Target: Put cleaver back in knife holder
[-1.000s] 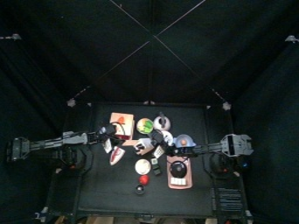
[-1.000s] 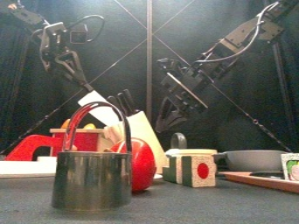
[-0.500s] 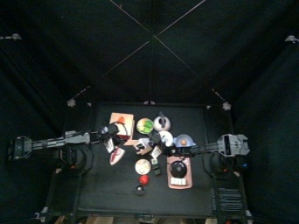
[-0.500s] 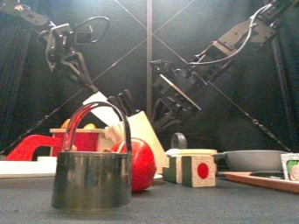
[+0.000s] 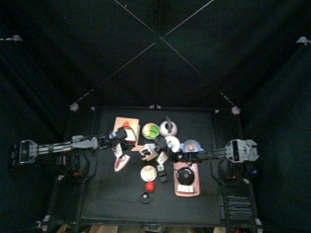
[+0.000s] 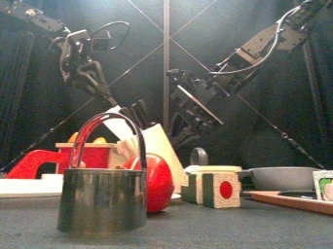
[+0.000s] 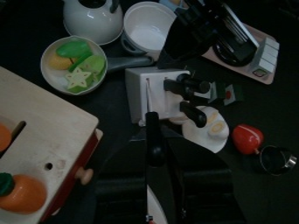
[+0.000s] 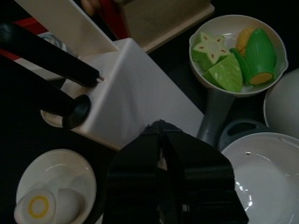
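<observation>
the small black table is crowded with toy kitchenware, so little free room is left around the work. a tan wooden board with orange pieces at its edge is laid flat to one side. it is not taken for the holder, since no blades are kept in it.

the knife holder is taken to be the white block near the table's middle, because black handles are seen standing out of it. it is set just beside a bowl of green food and a white plate.

the right gripper is brought up against the block's lower edge. it is judged to be placed there so that the block is steadied while the blade is fed in. whether the block is actually pinched cannot be told.

the left gripper is held above the block and pointed down at it. it is closed on a thin dark piece seen edge-on. that piece is judged to be the cleaver, carried blade-first so that it can be lined up with a slot. it is not yet entered in the block.

a narrow slot is called for, so a slight tilt could catch the blade on the rim.
</observation>
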`<state>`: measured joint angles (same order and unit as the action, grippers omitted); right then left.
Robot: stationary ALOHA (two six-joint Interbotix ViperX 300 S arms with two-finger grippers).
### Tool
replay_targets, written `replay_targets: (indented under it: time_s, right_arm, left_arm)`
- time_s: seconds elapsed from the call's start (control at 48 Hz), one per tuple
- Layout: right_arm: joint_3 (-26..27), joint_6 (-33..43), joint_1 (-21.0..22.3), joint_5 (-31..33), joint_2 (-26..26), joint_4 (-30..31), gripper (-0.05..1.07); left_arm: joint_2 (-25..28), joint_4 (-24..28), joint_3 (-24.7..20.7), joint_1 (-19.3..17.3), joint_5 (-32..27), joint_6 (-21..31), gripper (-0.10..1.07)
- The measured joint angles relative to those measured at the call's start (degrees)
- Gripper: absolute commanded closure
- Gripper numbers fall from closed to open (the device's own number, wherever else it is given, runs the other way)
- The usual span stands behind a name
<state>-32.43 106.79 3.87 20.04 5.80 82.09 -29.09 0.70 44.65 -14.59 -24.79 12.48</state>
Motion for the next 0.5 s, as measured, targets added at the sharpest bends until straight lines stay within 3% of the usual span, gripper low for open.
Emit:
replay_targets:
  time_s: [0.5]
  right_arm:
    - [0.18,0.0,0.09,-0.44,0.0,0.26,0.65]
  left_arm:
    - [5.54,0.0,-0.7,-0.18,3.52,0.0,0.42]
